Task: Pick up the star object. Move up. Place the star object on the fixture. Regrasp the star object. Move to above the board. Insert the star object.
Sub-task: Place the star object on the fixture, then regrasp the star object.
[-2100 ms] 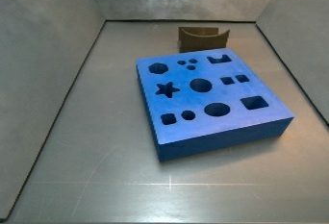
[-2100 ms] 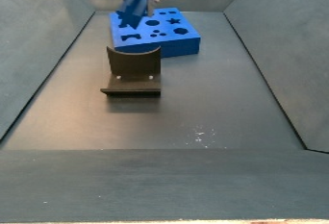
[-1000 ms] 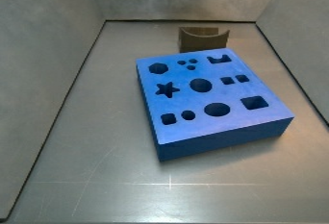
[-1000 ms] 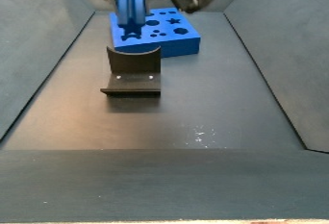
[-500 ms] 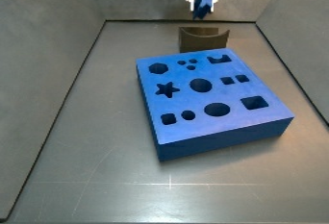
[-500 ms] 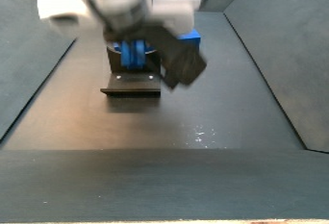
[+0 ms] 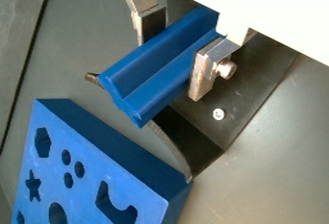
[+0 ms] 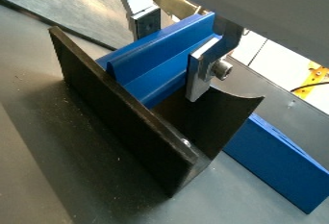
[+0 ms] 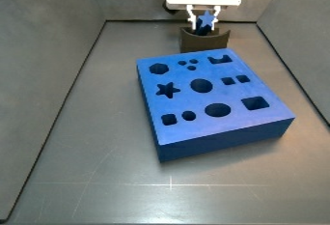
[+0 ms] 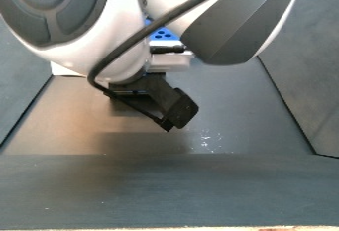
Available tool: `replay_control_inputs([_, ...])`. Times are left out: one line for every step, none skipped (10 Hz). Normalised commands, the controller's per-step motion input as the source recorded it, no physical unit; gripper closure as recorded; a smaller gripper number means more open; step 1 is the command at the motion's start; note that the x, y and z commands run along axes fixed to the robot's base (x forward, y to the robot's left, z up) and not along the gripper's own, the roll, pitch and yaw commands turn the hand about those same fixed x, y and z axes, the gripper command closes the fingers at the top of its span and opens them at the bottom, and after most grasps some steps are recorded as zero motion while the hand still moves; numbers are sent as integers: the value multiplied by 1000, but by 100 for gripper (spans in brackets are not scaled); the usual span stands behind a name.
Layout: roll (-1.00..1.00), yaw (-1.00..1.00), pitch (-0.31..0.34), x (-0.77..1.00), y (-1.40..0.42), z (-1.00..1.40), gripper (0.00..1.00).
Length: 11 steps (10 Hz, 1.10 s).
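Currently pincer (image 7: 176, 43) grasps small blue star-profile prism (image 7: 161, 60) over dark notched fixture (image 8: 141, 136); lower slowly, seat ridges squarely in notch before releasing.

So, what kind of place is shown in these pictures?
Probably a robot test cell for insertion tasks, not a home. Grey walls enclose a bare floor; the board has shaped holes; the end effector holds the star object over the fixture.

The gripper (image 9: 203, 18) hangs low at the far end of the table — silver fingers (image 7: 206, 62) clamped on a blue bar.
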Motion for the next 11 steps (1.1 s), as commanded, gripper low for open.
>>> replay_control_inputs([-115, -54, -9, 80, 139, -354, 100])
replay_control_inputs([-115, -50, -10, 80, 140, -353, 100])
replay_control_inputs([-115, -45, -10, 80, 140, -353, 100])
replay_control_inputs([0, 0, 0, 0, 0, 0, 0])
replay_control_inputs([9, 85, 44, 0, 0, 1000, 0])
replay_control_inputs([15, 87, 46, -5, 5, 1000, 0])
replay_control_inputs([26, 74, 59, -23, 6, 1000, 0])
replay_control_inputs([39, 49, 79, -31, -1, 1000, 0])
replay_control_inputs([43, 32, 95, -34, 0, 1000, 0])
replay_control_inputs([43, 8, 112, -33, 4, 882, 0])
replay_control_inputs([41, -2, 118, -30, 5, 769, 0])
